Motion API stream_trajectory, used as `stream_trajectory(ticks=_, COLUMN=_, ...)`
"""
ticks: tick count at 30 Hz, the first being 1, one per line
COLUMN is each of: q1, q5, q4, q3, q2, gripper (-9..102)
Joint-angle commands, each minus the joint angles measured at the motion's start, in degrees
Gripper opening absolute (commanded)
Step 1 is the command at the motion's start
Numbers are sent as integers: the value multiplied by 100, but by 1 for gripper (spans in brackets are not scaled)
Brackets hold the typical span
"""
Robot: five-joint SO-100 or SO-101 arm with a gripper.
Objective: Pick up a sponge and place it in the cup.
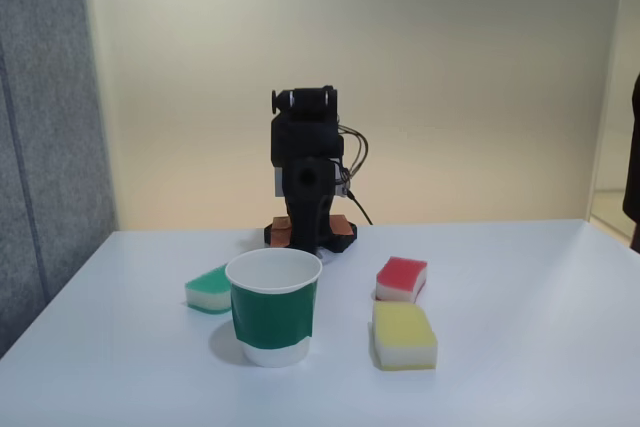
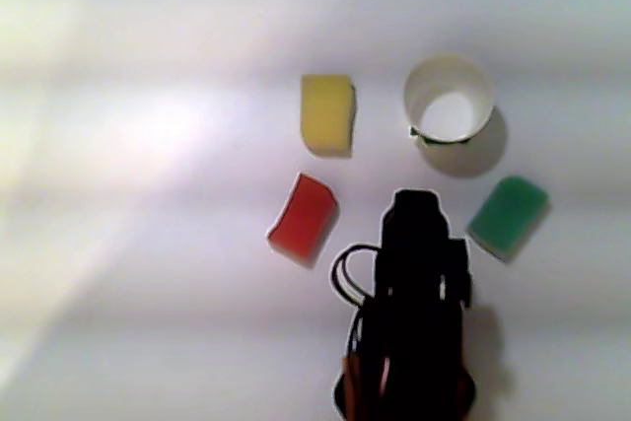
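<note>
**Table stock: one arm, one cup, three sponges**

Item 1. Arm point(image 1: 308, 172), black, folded upright over its base at the far side of the white table point(image 1: 520, 327). The gripper sits somewhere in that dark bulk; its fingers cannot be made out in either view, so whether they are apart or together cannot be told. Nothing is seen held.

Item 2. The cup point(image 1: 273, 307), paper, white rim and base, wide green band. Stands upright and open-mouthed on the table in front of the arm, apart from it. Seen from above point(image 2: 448, 99), its inside looks white.

Item 3. The sponge point(image 1: 401, 278), red top, white underside. Lies flat on the table, in front of the arm and off to the side opposite the green one, well clear of the cup point(image 2: 303, 217).

Item 4. Yellow-topped sponge point(image 1: 404, 335), just beyond the red one from the arm, not touching it.

Item 5. Green-topped sponge point(image 1: 208, 290), beside the cup, partly behind it in the fixed view.
</note>
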Motion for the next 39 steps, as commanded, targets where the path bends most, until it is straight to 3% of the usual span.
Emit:
stream_trajectory(ticks=1, q1=-53, q5=-62, q4=308, q3=-387, q2=-343, gripper=0)
stream_trajectory(ticks=10, q1=-765, q5=-88, q4=-176, q3=-1081, q2=-1512, gripper=0)
stream_trajectory(ticks=30, q1=-3023, q5=-88, q4=123, q3=-3463, q2=-4526, gripper=0)
stream_trajectory(ticks=39, q1=-3604, q5=-1573, q4=-18, q3=-4052, q2=-5520, gripper=0)
